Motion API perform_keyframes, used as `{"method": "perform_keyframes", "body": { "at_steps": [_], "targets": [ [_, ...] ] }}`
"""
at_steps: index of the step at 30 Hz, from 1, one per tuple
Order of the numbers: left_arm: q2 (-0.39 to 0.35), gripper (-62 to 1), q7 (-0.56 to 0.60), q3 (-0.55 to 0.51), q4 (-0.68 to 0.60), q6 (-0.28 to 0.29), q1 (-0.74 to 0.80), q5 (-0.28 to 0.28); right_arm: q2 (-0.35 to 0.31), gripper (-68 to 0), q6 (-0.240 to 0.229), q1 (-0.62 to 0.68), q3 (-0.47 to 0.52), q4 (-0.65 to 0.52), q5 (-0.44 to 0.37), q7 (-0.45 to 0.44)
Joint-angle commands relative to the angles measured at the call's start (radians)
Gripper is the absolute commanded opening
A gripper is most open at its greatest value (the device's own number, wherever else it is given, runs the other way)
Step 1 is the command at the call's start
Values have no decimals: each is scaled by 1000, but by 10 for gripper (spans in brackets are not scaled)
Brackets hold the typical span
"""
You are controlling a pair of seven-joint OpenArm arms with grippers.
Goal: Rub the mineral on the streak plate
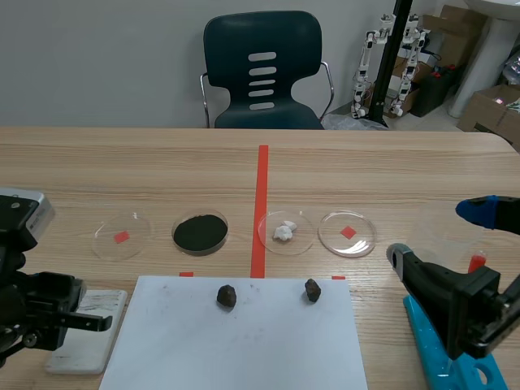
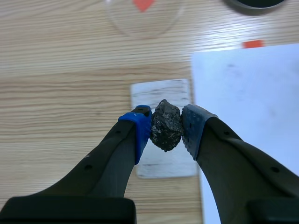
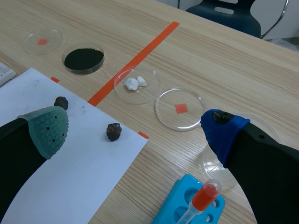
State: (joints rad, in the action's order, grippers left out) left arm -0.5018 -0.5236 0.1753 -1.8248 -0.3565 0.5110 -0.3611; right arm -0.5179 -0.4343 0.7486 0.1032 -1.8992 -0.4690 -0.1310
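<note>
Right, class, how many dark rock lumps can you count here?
3. Two lie apart on the white paper: a left lump and a right lump. The third lump is clamped in the left jaws, over the streak plate. None looks hidden.

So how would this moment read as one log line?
left gripper: shut on mineral, over streak plate | right gripper: open, empty

White paper [image 1: 244, 349] at 6 o'clock carries two dark rocks [image 1: 227, 296]; streak plate [image 1: 81, 351] at 8 o'clock, blue rack [image 1: 426, 353] at 4 o'clock, chair [image 1: 262, 73] at 12.
</note>
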Motion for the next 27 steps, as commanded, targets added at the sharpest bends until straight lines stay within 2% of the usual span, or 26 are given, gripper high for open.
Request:
{"method": "perform_keyframes", "body": {
  "at_steps": [1,6,10,15,27],
  "targets": [
    [0,-519,61,-9,-58,22,37,5,-3,-84,-1,-1,8,-20,-10,-18],
    [0,-519,267,-9,-188,121,174,6,-3,-84,-1,-1,8,-20,-10,-18],
    [2,-519,388,-9,-240,173,241,6,-3,-84,-1,-1,8,-20,-10,-18],
    [5,-519,458,-6,-252,173,293,6,-3,-84,-1,-1,8,-20,-10,-18],
    [5,-519,481,-6,-252,173,308,32,-3,-84,-1,-1,8,-20,-10,-18]
  ]
}}
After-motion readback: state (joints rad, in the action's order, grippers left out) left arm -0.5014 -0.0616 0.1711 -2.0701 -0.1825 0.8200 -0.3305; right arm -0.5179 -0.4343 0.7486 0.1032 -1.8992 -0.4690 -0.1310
